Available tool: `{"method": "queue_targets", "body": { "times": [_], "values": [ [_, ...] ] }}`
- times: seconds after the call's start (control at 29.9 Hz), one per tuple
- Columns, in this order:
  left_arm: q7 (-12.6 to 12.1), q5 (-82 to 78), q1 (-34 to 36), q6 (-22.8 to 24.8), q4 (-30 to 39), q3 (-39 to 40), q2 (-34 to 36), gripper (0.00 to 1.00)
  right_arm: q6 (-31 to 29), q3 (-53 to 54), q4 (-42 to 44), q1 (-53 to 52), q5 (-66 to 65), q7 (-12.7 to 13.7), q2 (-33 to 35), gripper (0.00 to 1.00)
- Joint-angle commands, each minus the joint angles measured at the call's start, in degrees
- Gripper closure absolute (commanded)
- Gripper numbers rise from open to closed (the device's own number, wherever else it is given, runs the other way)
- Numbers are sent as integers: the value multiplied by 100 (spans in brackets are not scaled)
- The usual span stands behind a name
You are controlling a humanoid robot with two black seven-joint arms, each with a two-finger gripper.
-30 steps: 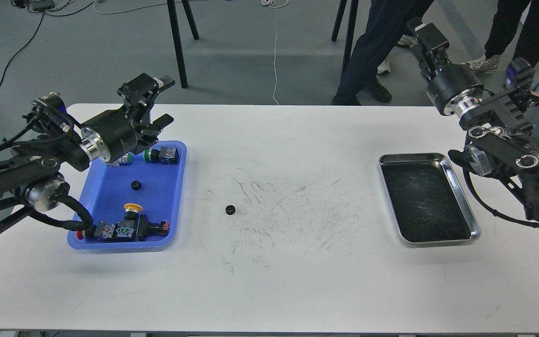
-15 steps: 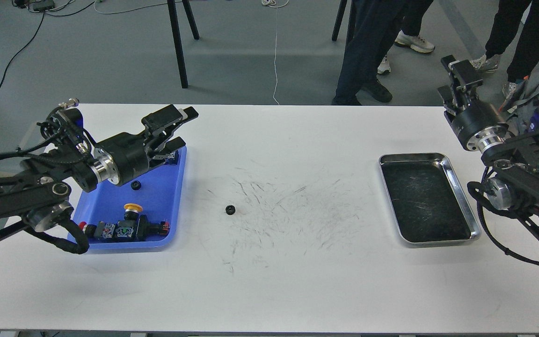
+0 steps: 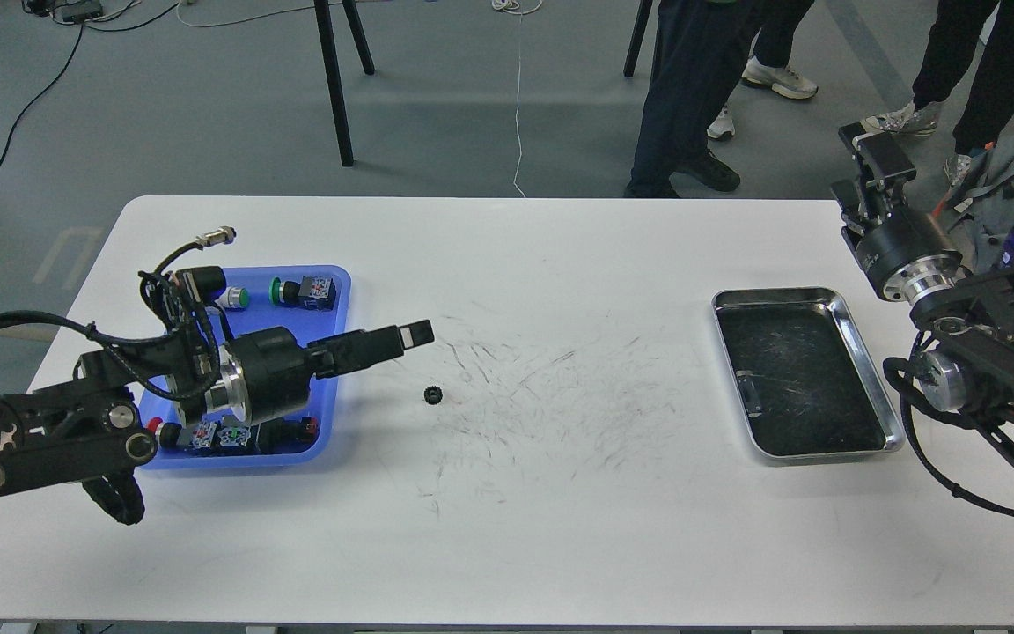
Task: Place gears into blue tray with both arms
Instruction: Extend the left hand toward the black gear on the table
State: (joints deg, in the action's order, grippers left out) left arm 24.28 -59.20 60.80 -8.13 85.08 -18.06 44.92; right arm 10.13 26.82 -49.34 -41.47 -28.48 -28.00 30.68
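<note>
Well, toothed black gear (image 3: 434,394) lay on scuffed white table (image 3: 560,528); L gripper (image 3: 415,334) near it, R gripper (image 3: 868,150) raised, gaps unclear.

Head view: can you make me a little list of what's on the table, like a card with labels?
table: white, scuffed with dark marks
blue tray: left side, holds coloured push-button switches
gear: one small black gear, lying on the table right of the blue tray
steel tray: right side, dark bottom, nothing in it
left hand: reaching out past the blue tray's edge towards the gear, holding nothing
right hand: raised beyond the table's far right corner
</note>
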Motion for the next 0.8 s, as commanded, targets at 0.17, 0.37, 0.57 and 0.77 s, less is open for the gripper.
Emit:
{"method": "queue_targets", "body": {
  "times": [0.17,0.37,0.57,0.77],
  "values": [
    [-2,-1155,801,-259,-501,-1190,-625,3,-3,-2,12,52,0,0,-1,15],
    [-2,-1462,1004,-356,-1255,-1551,-1230,6,-3,51,30,78,0,0,-1,15],
    [-2,-1726,1030,-470,-1985,-1972,-1828,8,41,86,4,166,0,0,-1,15],
    [-2,-2025,969,-602,-2479,-2140,-2137,18,41,86,12,175,0,0,-1,15]
  ]
}}
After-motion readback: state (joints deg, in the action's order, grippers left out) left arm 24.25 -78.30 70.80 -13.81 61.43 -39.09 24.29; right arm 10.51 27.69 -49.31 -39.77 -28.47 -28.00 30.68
